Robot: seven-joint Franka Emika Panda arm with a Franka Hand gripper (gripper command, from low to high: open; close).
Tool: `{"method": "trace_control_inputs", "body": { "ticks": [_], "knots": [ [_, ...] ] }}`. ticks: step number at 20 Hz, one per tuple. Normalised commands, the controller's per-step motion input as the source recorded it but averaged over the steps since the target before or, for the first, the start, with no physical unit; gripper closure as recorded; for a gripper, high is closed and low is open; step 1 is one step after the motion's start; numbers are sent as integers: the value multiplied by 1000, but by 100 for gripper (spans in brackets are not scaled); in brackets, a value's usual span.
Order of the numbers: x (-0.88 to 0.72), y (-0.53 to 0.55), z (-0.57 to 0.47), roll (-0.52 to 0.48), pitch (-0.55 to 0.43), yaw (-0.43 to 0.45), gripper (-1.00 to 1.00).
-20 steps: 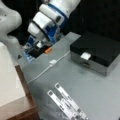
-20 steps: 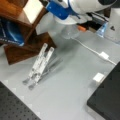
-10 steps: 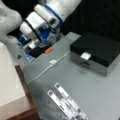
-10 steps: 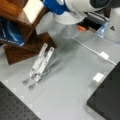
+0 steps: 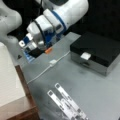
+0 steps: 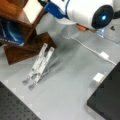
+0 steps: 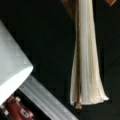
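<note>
pincer (image 5: 33, 51) sits at the end of the white arm, low over the far left corner of the grey desk (image 5: 82, 87) in a front view, next to a small orange piece (image 5: 48, 50) and a blue thing (image 5: 28, 57) at the desk's edge. whether its jaws are apart or closed cannot be told, nor whether it grips anything. a white cable (image 5: 47, 67) with a small block on it runs across the desk just below the pincer, toward the black box (image 5: 100, 51) at a front view's right, which carries a small white tag (image 5: 85, 56). a silver folding stand (image 5: 67, 105) sits open at a slant near a front view's bottom, well apart from the pincer. a wooden shelf (image 5: 15, 92) stands at a front view's left. the wrist view shows a pale, fanned bundle like book pages (image 7: 86, 62) against darkness.
</note>
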Motion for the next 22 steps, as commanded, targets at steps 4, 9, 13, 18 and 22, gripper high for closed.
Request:
{"method": "trace_control_inputs", "body": {
  "ticks": [4,9,13,18,22],
  "knots": [
    [283,-99,75,-270,27,-163,-100],
    [209,-77,60,-215,-5,-140,-100],
    [155,-62,-26,-197,-22,-117,-100],
    [118,-83,-33,-162,-30,-77,-100],
    [56,-41,-70,-206,-27,-16,-100]
  ]
}}
